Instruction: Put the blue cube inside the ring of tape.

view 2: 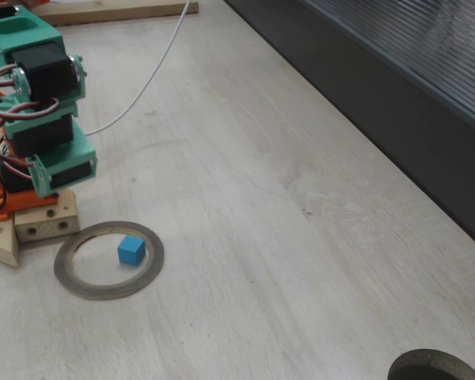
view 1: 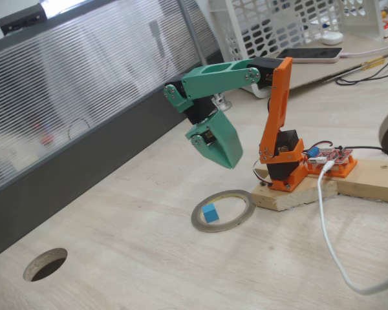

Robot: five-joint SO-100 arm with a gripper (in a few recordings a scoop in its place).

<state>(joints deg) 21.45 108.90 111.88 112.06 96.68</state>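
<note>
The blue cube [view 1: 210, 213] [view 2: 131, 250] lies on the tabletop inside the ring of tape [view 1: 244, 215] [view 2: 103, 291], near the ring's left inner edge in a fixed view and apart from the gripper. My green gripper [view 1: 231, 163] hangs in the air above and just behind the ring, pointing down, its jaws closed together with nothing between them. In the other fixed view the gripper's body [view 2: 59, 168] shows at the left edge, above the ring.
The arm's orange base sits on a wooden block [view 1: 291, 194] right beside the ring. A white cable [view 1: 326, 226] trails across the table. A round hole [view 1: 45, 263] [view 2: 439, 366] is cut in the tabletop. A dark partition [view 2: 396, 111] borders the table.
</note>
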